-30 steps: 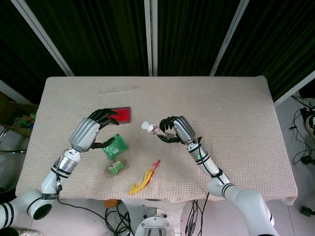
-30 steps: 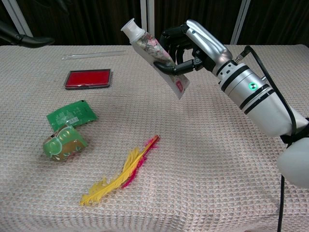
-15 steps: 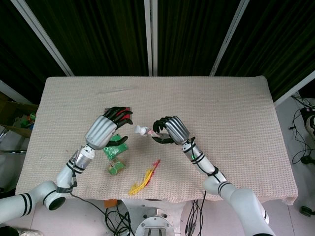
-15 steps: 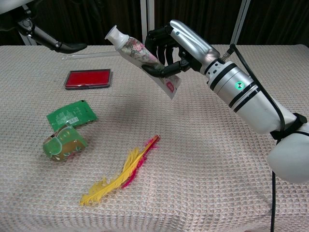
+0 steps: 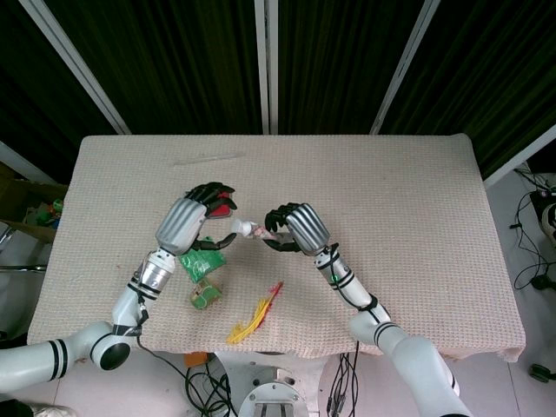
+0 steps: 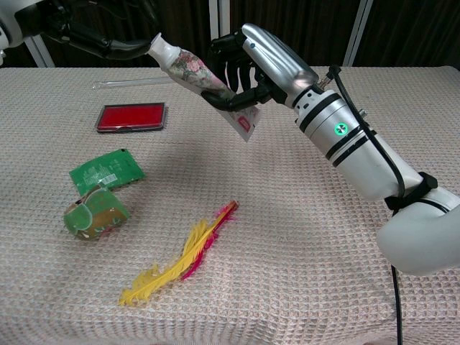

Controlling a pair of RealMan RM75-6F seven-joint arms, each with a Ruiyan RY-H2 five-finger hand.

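I'm holding the tube [image 6: 205, 80] up off the desk [image 5: 408, 200] in the right hand [image 6: 248, 68], fingers wrapped around its lower body, crimped end pointing down, white cap [image 6: 159, 47] tilted up and to the robot's left. I'm bringing the left hand [image 5: 193, 222] in at the cap end; in the chest view its dark fingers [image 6: 108, 44] are sitting right at the cap, looks like touching, but I can't tell whether they're actually closed on it. From the head view they're curled, not spread.

My read: this is the cap-grab stage of a two-hand hold on the tube. Next move calls for a firm pinch on the cap with the left while the right is keeping the body steady; squeeze too hard on the right and paste may come out.

Below, on the desk: red pad [image 6: 131, 116], green packet [image 6: 106, 171], green roll [image 6: 95, 212], yellow feather [image 6: 183, 257].
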